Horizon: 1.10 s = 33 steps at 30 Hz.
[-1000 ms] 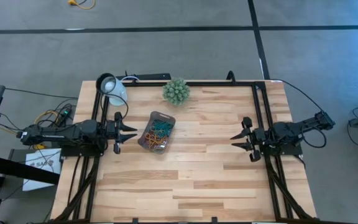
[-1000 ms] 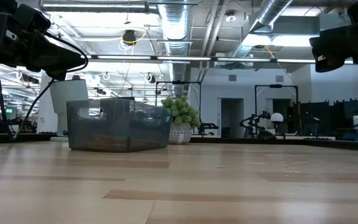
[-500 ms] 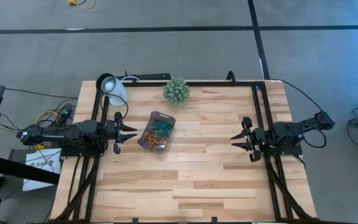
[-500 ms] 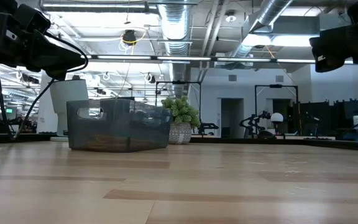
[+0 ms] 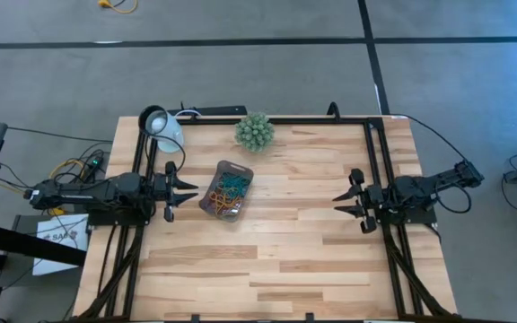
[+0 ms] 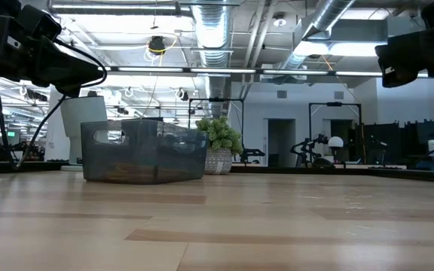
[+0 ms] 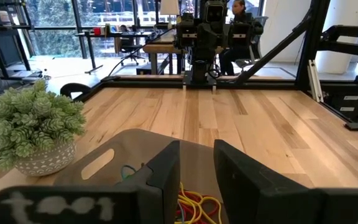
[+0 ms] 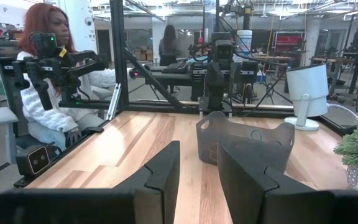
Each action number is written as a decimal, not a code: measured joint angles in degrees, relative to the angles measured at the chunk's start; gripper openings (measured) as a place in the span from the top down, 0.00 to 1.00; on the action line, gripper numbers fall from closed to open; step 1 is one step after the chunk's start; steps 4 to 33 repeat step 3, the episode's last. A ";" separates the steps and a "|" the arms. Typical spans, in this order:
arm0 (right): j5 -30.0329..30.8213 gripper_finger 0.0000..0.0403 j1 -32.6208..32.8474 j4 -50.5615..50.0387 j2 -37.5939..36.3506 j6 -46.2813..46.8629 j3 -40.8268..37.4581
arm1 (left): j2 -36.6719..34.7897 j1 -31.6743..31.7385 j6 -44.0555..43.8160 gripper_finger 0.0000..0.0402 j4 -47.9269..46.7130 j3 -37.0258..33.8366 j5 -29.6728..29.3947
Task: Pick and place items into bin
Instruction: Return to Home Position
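Note:
The bin (image 5: 226, 190) is a dark translucent tray standing on its base left of the table's middle; it also shows in the low view (image 6: 143, 151) and the right wrist view (image 8: 244, 143). The items (image 5: 225, 194), coloured loops, lie heaped inside it; red and yellow ones (image 7: 194, 204) show through its open top in the left wrist view. My left gripper (image 5: 190, 191) hovers open just left of the bin, pointing at it. My right gripper (image 5: 338, 204) hovers open near the table's right side, far from the bin. I see no loops on the bare table.
A spiky green plant ball (image 5: 254, 132) in a pot stands beyond the bin near the far edge. A white round lamp head (image 5: 162, 126) sits at the far left corner. A black frame (image 5: 375, 170) runs along the far and right edges. A seated person (image 8: 48, 74) shows beyond the table.

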 joint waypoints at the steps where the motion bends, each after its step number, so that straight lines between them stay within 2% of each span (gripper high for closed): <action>1: 0.02 0.75 0.02 0.00 -0.02 -0.02 0.00 | 0.00 0.00 -0.09 0.78 -0.02 0.00 0.00; 33: 0.02 0.75 0.02 0.00 0.00 -0.01 0.00 | 0.00 -0.02 -0.42 0.78 -0.02 0.00 0.00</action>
